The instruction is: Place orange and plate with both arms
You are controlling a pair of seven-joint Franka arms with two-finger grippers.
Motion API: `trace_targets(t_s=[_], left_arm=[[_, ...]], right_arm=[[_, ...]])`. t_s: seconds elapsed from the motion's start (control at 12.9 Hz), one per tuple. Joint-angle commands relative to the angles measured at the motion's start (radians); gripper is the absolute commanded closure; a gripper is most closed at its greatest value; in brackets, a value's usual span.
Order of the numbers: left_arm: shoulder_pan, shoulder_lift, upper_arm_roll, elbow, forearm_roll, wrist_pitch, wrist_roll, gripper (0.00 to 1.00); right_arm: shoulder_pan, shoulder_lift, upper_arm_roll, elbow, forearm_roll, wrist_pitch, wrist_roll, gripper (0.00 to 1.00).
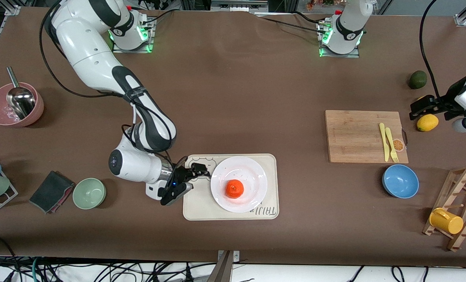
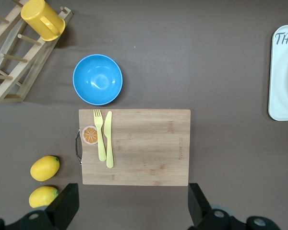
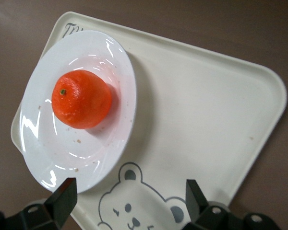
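The orange [image 1: 234, 188] sits in the middle of the white plate [image 1: 252, 172]. The plate rests on a cream tray [image 1: 201, 207] with a bear drawing, near the table's front edge. My right gripper [image 1: 189, 178] is open and empty, low over the tray's bear end, beside the plate's rim. The right wrist view shows the orange [image 3: 81, 99], plate [image 3: 43, 158] and tray [image 3: 206, 105], with the right gripper [image 3: 129, 203] over the bear. My left gripper [image 1: 425, 105] is open and empty, up over the table by the lemons. In its wrist view the left gripper [image 2: 132, 206] is over bare table beside the cutting board.
A wooden cutting board [image 1: 354, 135] carries a yellow fork and knife [image 1: 388, 141]. A blue bowl [image 1: 400, 181], a lemon [image 1: 427, 122], an avocado [image 1: 417, 79] and a rack with a yellow mug [image 1: 446, 220] are nearby. A green bowl [image 1: 89, 192] and a pink bowl [image 1: 15, 105] are at the right arm's end.
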Motion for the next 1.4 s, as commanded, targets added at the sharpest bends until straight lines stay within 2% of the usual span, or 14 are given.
trace_targets(t_s=[0.0, 0.31, 0.54, 0.7, 0.93, 1.09, 1.32], left_arm=[[0.005, 0.005, 0.000, 0.013, -0.021, 0.000, 0.025, 0.00], [0.004, 0.005, 0.000, 0.013, -0.021, 0.000, 0.025, 0.00], [0.002, 0.005, 0.000, 0.013, -0.021, 0.000, 0.025, 0.00], [0.002, 0.005, 0.000, 0.018, -0.021, 0.000, 0.025, 0.00], [0.002, 0.008, 0.000, 0.029, -0.021, 0.000, 0.025, 0.00], [0.002, 0.008, 0.000, 0.029, -0.021, 0.000, 0.025, 0.00], [0.004, 0.009, 0.000, 0.029, -0.021, 0.000, 0.025, 0.00]], right_arm=[[0.002, -0.141, -0.059, -0.106, -0.136, -0.119, 0.000, 0.00], [0.001, -0.291, -0.096, -0.103, -0.439, -0.491, 0.002, 0.00], [-0.001, -0.393, -0.140, -0.103, -0.464, -0.793, 0.113, 0.00], [-0.005, -0.424, -0.165, -0.100, -0.431, -0.978, 0.297, 0.00], [-0.007, -0.441, -0.173, -0.106, -0.440, -1.159, 0.588, 0.00], [-0.009, -0.494, -0.198, -0.142, -0.445, -1.181, 0.597, 0.00], [-0.007, -0.571, -0.215, -0.187, -0.445, -1.115, 0.591, 0.00]])
